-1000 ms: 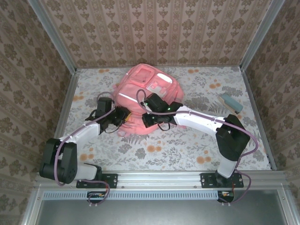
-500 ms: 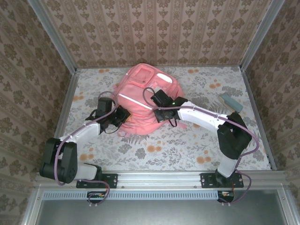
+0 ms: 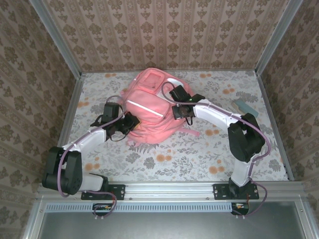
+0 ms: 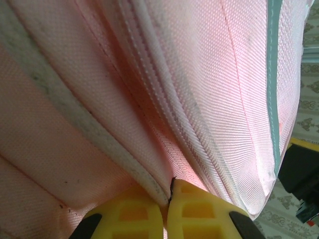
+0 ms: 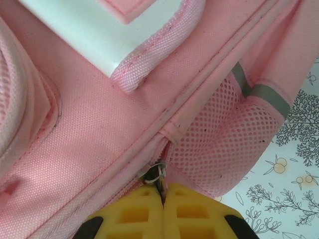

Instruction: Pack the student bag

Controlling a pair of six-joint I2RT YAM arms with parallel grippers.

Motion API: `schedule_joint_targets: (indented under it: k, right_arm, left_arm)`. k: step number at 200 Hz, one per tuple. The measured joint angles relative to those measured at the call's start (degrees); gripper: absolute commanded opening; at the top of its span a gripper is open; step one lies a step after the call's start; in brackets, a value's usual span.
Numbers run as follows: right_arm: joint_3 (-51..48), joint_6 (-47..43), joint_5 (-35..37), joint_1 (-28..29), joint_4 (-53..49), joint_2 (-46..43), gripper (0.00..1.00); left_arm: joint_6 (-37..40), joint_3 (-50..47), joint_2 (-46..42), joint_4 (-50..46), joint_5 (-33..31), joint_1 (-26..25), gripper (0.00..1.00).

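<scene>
student bag [image 3: 149,119] matt woven cloth, mesh pocket [image 5: 219,149]

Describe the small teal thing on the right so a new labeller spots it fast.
Start at the pink student bag in the middle of the floral table. Go right, past the right arm, to the table's edge by the wall. The small teal block lies there alone, clear of bag and arms.

Overhead fixed camera — wrist cameras tight on bag [image 3: 148,117]
</scene>
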Motion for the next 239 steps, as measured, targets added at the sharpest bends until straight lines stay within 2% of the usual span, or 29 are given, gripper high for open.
schedule_joint_targets:
  k: [9,18,31,48,76,113,157,223,239]
  right_arm:
    - [0.00,-0.04,-0.57,-0.15,0.02,0.00,0.15]
    - [-0.02,-0.31,-1.07,-0.35,0.20,-0.07,0.33]
    - [-0.63,-0.09,-1.68,-1.20,0.72,-0.92,0.49]
    - [-3.13,0.39,-3.48,-2.51,1.73,-4.46,0.64]
    - [-5.64,0.87,-9.86,-3.34,4.07,-10.97,0.77]
    - [-5.66,2.62,-21.77,-3.13,9.73,-11.15,0.86]
    - [-4.28,4.79,-29.27,-3.02,12.57,-3.96,0.93]
    - [-2.62,5.29,-34.73,-2.75,15.13,0.79,0.94]
    - [-2.62,5.33,-35.89,-2.75,15.52,0.79,0.93]
  left_arm:
    - [0.74,0.46,-0.02,-0.74,0.33,0.11,0.24]
    - [1.53,1.01,-0.20,-1.88,0.63,0.28,0.38]
    - [3.17,1.36,-1.49,-4.46,0.74,0.63,0.53]
    - [5.73,1.86,-4.17,-8.17,0.52,1.07,0.62]
    - [9.57,4.61,-8.61,-13.84,-0.74,2.29,0.72]
    - [15.61,8.07,-11.10,-18.32,-3.04,5.92,0.85]
    - [20.46,9.64,-9.22,-19.56,-4.04,10.80,0.98]
    - [22.21,9.88,-1.36,-13.66,-1.75,13.00,1.00]
    - [22.23,9.99,0.59,-11.13,-1.62,13.00,0.97]
